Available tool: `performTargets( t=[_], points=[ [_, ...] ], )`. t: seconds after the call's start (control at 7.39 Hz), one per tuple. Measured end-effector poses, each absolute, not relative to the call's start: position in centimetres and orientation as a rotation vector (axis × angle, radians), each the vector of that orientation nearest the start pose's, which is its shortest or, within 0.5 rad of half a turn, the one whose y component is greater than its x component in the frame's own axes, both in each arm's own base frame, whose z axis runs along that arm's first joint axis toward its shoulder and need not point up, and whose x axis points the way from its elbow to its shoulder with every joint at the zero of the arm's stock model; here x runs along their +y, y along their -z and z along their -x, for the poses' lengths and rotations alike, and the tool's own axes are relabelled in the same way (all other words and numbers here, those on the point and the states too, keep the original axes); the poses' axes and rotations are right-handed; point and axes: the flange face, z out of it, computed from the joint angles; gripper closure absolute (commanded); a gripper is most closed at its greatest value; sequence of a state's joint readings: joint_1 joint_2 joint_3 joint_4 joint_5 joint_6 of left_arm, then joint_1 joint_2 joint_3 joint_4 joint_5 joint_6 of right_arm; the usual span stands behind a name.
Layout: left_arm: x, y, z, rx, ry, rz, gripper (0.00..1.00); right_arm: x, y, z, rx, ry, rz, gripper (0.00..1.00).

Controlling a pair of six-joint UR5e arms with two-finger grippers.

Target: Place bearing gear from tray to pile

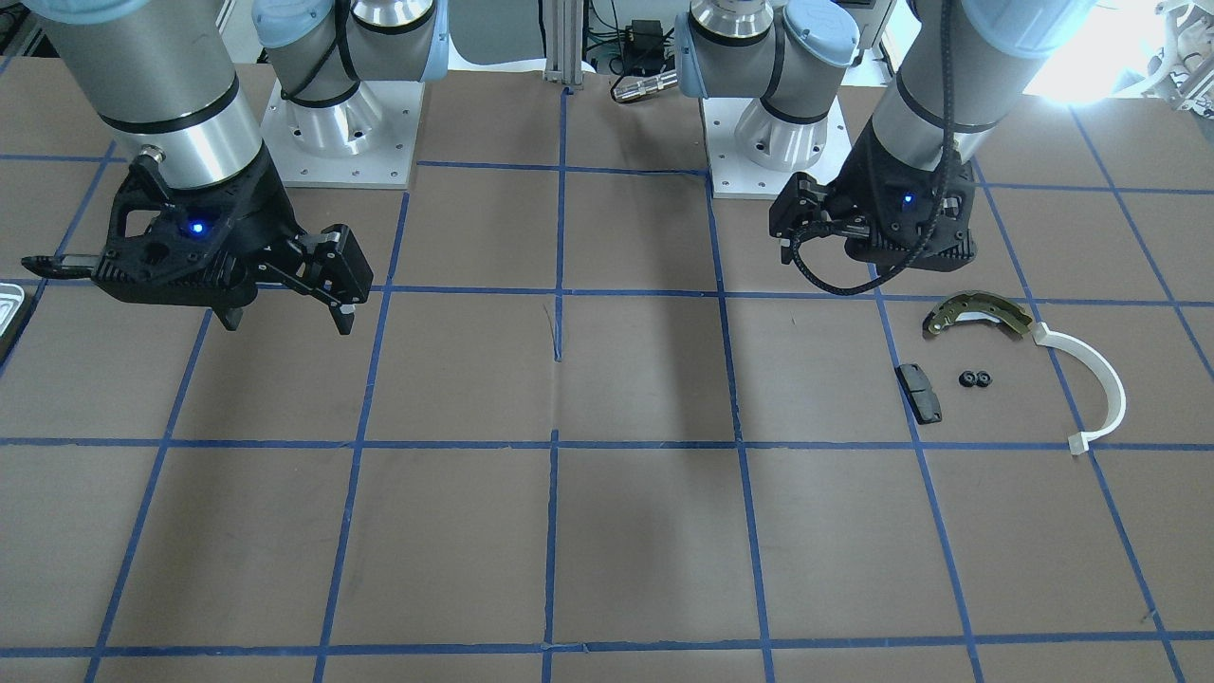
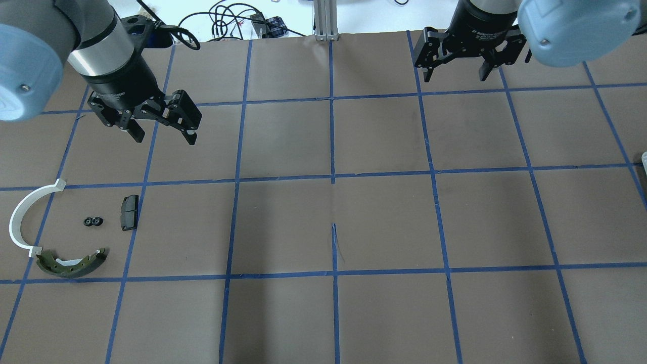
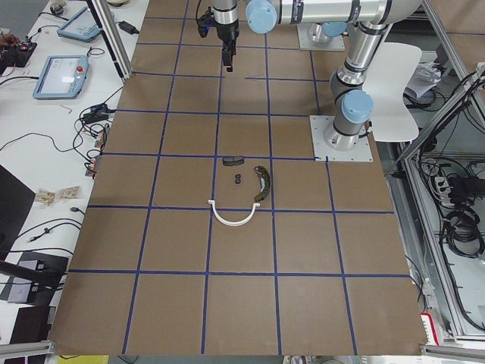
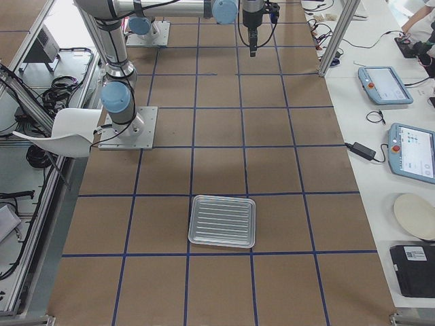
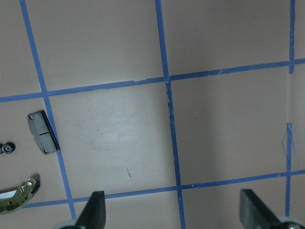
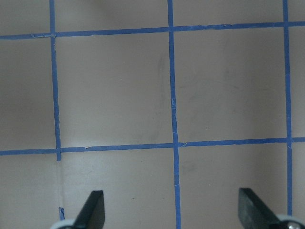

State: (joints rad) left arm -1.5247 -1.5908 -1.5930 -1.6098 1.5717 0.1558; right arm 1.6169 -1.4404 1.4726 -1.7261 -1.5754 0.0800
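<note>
The bearing gear (image 2: 93,221), a small black double ring, lies on the table in the pile, between the black pad (image 2: 129,212), the white arc (image 2: 22,217) and the olive brake shoe (image 2: 71,264). It also shows in the front view (image 1: 975,379) and at the left wrist view's edge (image 5: 5,149). The ribbed silver tray (image 4: 222,221) sits far to the robot's right with nothing in it. My left gripper (image 2: 164,137) is open and empty, above the table beside the pile. My right gripper (image 2: 455,76) is open and empty over bare table.
The table is brown board with a grid of blue tape. The two arm base plates (image 1: 346,133) (image 1: 778,142) stand at the robot's edge. Tablets (image 4: 384,85) and cables lie on the side bench past the far edge.
</note>
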Motion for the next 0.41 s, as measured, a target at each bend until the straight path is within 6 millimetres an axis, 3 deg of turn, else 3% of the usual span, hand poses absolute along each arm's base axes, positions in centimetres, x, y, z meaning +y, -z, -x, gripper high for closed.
performTargets(
  t=[0.41],
  points=[
    [-49.51,-46.53,11.09,3.145,-0.119,-0.169,0.00,-55.17,-48.47,-15.84,3.132,0.193,-0.055,0.00]
  ],
)
